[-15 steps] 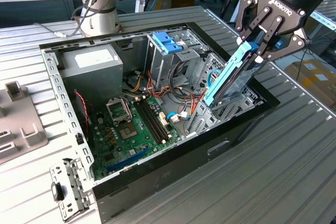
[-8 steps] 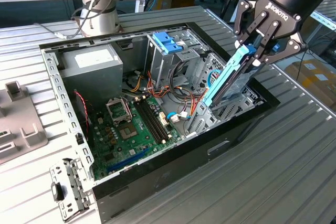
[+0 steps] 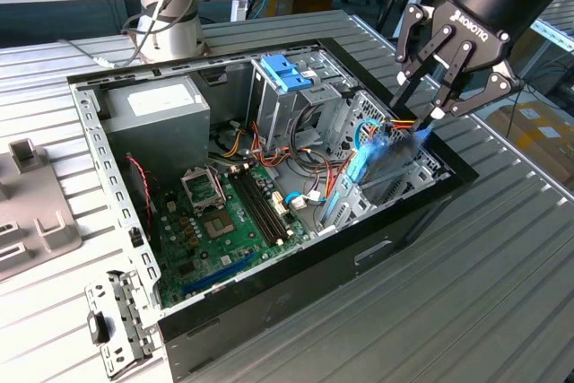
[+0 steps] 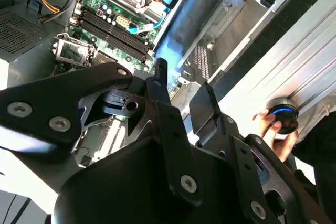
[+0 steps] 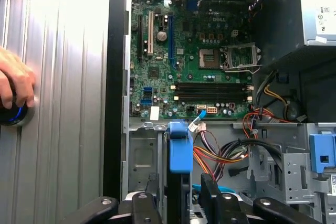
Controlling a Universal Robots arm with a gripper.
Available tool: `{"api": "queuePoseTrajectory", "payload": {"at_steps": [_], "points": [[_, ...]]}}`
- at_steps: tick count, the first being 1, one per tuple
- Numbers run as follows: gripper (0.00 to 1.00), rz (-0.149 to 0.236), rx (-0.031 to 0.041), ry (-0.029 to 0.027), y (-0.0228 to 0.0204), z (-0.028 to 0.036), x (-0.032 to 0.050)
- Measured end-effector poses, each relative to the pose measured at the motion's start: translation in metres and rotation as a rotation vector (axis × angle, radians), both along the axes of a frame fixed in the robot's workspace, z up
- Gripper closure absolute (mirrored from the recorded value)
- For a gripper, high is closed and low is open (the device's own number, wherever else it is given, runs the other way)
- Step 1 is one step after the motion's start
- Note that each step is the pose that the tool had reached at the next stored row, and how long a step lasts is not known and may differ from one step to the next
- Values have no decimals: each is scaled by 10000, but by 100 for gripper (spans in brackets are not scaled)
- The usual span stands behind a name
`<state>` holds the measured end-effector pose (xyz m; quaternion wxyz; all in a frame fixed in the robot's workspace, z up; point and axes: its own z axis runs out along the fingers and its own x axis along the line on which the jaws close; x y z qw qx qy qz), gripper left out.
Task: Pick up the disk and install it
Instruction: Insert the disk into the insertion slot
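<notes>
**Disk at the drive cage, pincer open above it**

The black two-fingered pincer (image 3: 415, 111) hangs over the end of the open black desktop computer case (image 3: 296, 268) that lies toward the exterior view's right. Its fingers (image 4: 160, 77) stand apart, and in the second wrist view the gap between their tips is bare. The flat dark disk with bright blue plastic rails (image 3: 384, 157) sits just beyond the fingertips. It is tilted over the grey metal drive cage (image 3: 359, 208) and appears there as a blurred blue streak. Whether it is seated in the cage cannot be told. In the first wrist view its blue tab end (image 5: 179, 148) points toward the green motherboard (image 5: 194, 66), close beside a bundle of red, yellow and orange cables (image 5: 218, 153). The case rests on a ribbed silver metal surface (image 3: 475, 311). In both wrist views, a person's hand (image 5: 13, 85) on that surface holds a dark round knob with a blue light (image 5: 11, 115), well apart from the case.
</notes>
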<state>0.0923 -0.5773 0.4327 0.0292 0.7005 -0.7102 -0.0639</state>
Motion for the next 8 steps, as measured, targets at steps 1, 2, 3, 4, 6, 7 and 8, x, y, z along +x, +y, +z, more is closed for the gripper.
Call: {"api": "queuePoseTrajectory", "payload": {"at_steps": [1,2,3,4,6,7,8], "points": [[55,0,2,0,0,-1,0],[55,0,2,0,0,-1,0],[55,0,3,0,0,0,0],[55,0,4,0,3,0,0],[57,-1,1,0,4,-1,2],[64,1,2,6,5,-6,10],[70,0,4,24,4,-15,28]]}}
